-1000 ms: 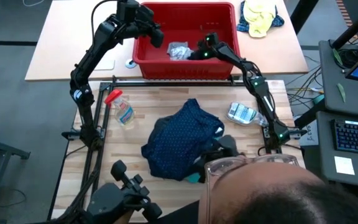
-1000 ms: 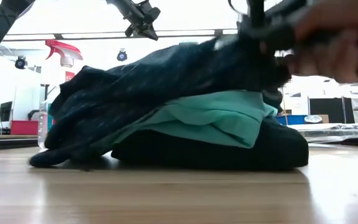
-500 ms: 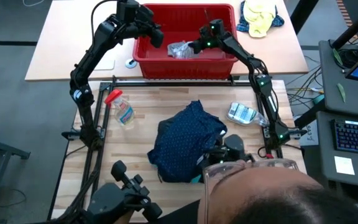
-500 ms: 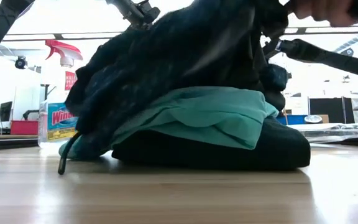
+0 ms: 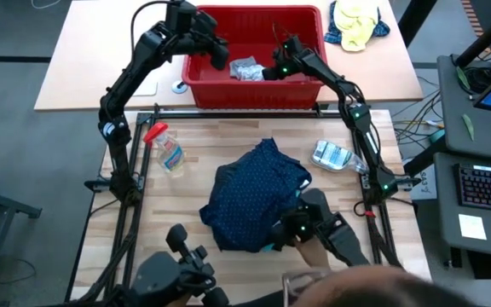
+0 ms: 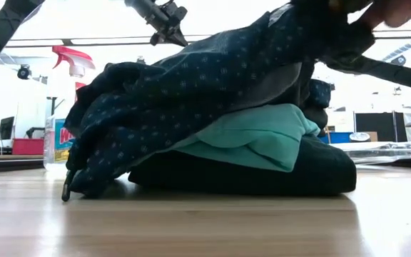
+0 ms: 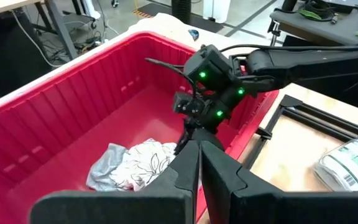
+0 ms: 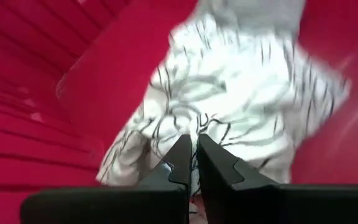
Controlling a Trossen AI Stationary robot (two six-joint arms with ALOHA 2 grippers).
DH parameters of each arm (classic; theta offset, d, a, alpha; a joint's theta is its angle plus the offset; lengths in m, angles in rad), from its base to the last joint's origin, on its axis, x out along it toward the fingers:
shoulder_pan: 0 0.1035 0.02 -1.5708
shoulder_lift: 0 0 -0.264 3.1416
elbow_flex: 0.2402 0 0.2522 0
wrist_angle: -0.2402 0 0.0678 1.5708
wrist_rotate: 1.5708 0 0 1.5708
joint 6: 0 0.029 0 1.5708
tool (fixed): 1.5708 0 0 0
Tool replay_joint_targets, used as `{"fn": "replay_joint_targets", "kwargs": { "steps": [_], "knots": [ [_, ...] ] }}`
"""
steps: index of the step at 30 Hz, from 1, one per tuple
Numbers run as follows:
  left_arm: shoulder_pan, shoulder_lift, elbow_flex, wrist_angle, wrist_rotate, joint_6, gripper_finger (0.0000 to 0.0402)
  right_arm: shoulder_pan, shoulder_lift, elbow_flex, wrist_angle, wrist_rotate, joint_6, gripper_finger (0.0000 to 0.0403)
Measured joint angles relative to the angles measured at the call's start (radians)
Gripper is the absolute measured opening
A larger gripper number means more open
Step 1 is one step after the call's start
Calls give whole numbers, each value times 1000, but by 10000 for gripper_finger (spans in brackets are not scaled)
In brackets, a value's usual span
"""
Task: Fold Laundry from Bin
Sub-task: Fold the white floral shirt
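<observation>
Surface: pale wooden table (image 5: 177, 200) — unfolded navy dotted garment (image 5: 254, 200) heaped over turquoise cloth (image 6: 262, 139).
Bin: red plastic rectangular tub (image 5: 301, 85) — one white patterned garment (image 5: 245, 70) left inside.
Left gripper (image 5: 218, 53): closed, empty, held over tub.
Right gripper (image 5: 267, 72): closed, touching patterned garment.
Progress: turquoise and black garments folded.

Overhead, table-level, two wrist cameras (bin (image 5: 254, 51) shared).

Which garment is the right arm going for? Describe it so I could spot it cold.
Find the red bin on the far table. Inside lies one crumpled garment, right before the shut right gripper. It is light grey and white with dark leafy line prints, unlike the navy dotted shirt heaped on the wooden table.
</observation>
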Motion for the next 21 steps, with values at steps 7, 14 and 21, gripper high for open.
{"fn": "replay_joint_targets", "kwargs": {
  "steps": [7,14,21],
  "knots": [
    [-37,-6,0,-34,14,15,0,-5,-9,-2,-188,-8,180,13],
    [-63,-33,0,-64,20,15,0,12,-77,1,-297,214,135,13],
    [-64,-77,0,-115,16,6,0,9,-91,-2,-363,117,146,13]
  ]
}}
